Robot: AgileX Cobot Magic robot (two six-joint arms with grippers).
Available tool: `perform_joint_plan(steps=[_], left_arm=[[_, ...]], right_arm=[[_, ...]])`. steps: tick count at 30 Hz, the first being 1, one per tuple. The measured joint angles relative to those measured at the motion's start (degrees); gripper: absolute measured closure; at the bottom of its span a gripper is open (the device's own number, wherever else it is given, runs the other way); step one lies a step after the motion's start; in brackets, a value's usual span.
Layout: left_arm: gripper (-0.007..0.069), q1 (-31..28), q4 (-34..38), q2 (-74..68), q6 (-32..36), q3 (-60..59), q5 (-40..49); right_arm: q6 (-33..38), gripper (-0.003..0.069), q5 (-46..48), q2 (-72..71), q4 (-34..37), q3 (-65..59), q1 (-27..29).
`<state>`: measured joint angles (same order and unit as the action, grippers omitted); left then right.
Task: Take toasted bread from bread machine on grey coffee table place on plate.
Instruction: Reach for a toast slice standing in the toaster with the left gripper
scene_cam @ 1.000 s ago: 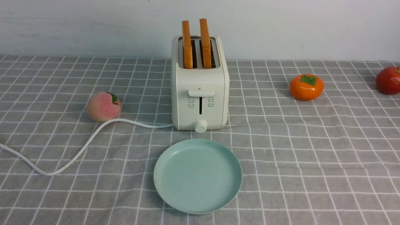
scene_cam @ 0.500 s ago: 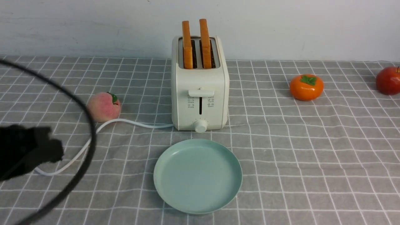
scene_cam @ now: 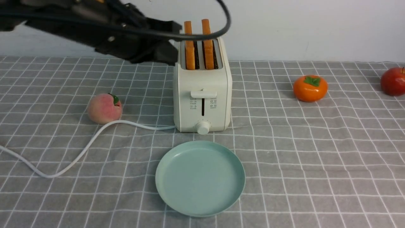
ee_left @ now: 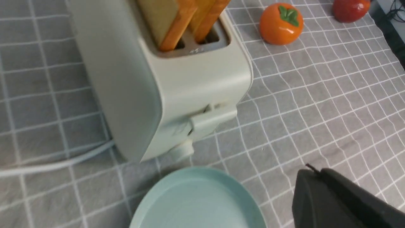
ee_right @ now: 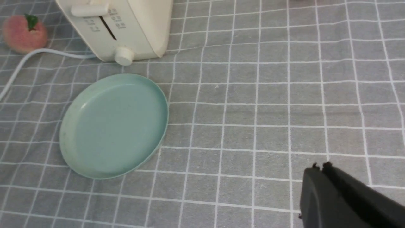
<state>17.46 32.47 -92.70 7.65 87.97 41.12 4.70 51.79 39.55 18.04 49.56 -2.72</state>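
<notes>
Two slices of toasted bread (scene_cam: pixel 190 53) stand upright in the slots of the bread machine (scene_cam: pixel 202 85) in the front view, their upper halves sticking out. The bread machine sits mid-way across the grey checked surface (scene_cam: pixel 316 152), and the plate (scene_cam: pixel 200 179) lies flat just in front of it, not touching. The left gripper (scene_cam: pixel 164 47) hangs in the air at the bread machine's left, level with its top, jaws together and holding nothing; a black cable (scene_cam: pixel 226 22) arcs across the slices. A peach (scene_cam: pixel 104 108) rests left of the bread machine beside its power cord (scene_cam: pixel 79 152); a persimmon (scene_cam: pixel 310 88) and an apple (scene_cam: pixel 393 81) lie well to its right. From the left wrist, the left gripper (ee_left: pixel 311 177) shows a dark tip pressed shut, while both slices (ee_left: pixel 177 22) sit in the bread machine (ee_left: pixel 158 79). From the right wrist, the right gripper (ee_right: pixel 320 169) is closed and empty above the surface, well apart from the bread machine (ee_right: pixel 126 25).
</notes>
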Motion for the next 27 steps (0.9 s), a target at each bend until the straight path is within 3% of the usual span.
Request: perform_joint_plan(steps=[3,7,8,9,10,12,15,18,27], left_arm=[[0.0613,0.0,-0.5,-10.5,-0.6,10.3,-0.5],[0.0442,0.0,-1.9,-19.9,-0.7,20.1,-0.9],[0.0431,0.0,-2.1,-20.7,-0.7,20.5,-0.9],[0.0382,0.0,-2.6,-22.3,-0.8,22.0,-1.0],[0.0271,0.0,-3.7,-25.0,-1.2,24.5,-1.2],[0.016,0.0,-5.5,-26.5,-2.4,25.7,-1.9],[0.0058,0.0,-7.1,-27.4,-3.9,25.9,-3.4],[0.0025,0.0,-7.5,-27.9,-4.6,26.0,-3.6],[0.0076,0.0,-9.7,-25.7,-3.9,26.3,-6.9]], right_arm=[[1.2,0.0659,0.0,0.0,2.1,0.0,0.0],[1.8,0.0659,0.0,0.0,2.4,0.0,0.0],[1.8,0.0659,0.0,0.0,2.4,0.0,0.0],[1.8,0.0659,0.0,0.0,2.4,0.0,0.0],[1.8,0.0659,0.0,0.0,2.4,0.0,0.0],[1.8,0.0659,0.0,0.0,2.4,0.0,0.0],[1.8,0.0659,-0.1,0.0,2.4,0.0,0.0],[1.8,0.0659,-0.2,0.0,2.4,0.0,0.0],[1.8,0.0657,-0.6,0.0,2.4,0.0,0.0]])
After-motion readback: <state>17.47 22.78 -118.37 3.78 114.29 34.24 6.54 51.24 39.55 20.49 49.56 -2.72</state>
